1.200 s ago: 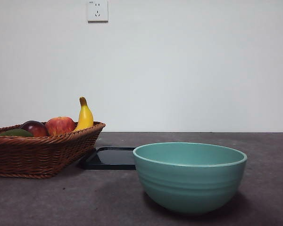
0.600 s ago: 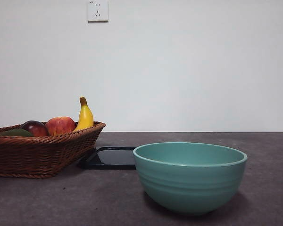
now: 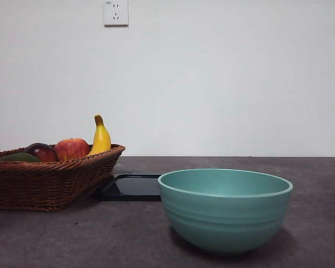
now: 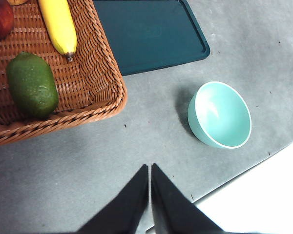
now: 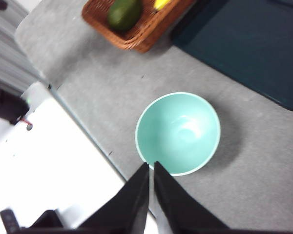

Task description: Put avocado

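Turquoise bowl (image 3: 225,209) stood nearest, empty; dark tray (image 3: 131,187) lay flat behind it, wicker basket (image 3: 44,181) beside tray. Avocado (image 4: 32,85) lay in basket's near corner, close under rim, apart from banana (image 4: 58,23), apple (image 3: 71,148) and dark red fruit (image 4: 0,18). Left gripper (image 4: 150,170) and right gripper (image 5: 151,168) both hung high, jaws pressed together, gripping nothing. Risks judged: rounded fruit could roll from pinch; jaws might snag weave; neighbouring fruit mistaken for target.
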